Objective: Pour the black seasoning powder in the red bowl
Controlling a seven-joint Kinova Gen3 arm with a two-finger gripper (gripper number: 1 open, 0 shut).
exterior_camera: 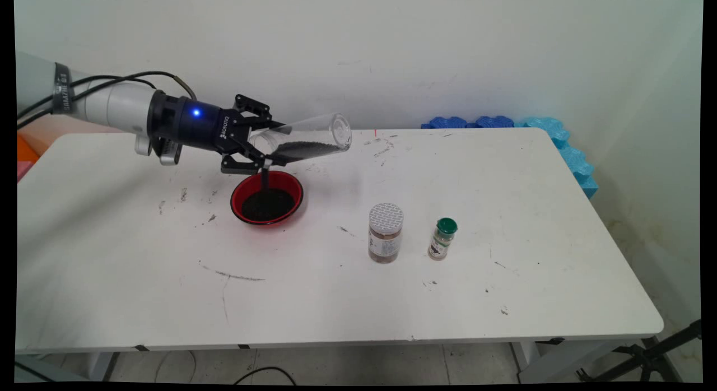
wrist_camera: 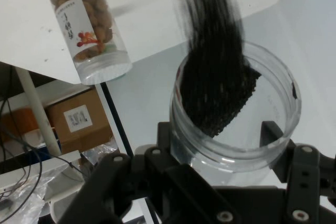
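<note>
Over the white table (exterior_camera: 392,301), gripper (exterior_camera: 263,144) clamps a tilted clear jar (exterior_camera: 305,139)

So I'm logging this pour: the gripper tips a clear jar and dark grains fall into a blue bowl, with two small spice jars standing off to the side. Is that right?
Not quite: the bowl is red, not blue, as the main view shows. The rest holds: the gripper tips a clear jar, dark grains fall into the bowl, and two small spice jars stand off to the side.
</note>
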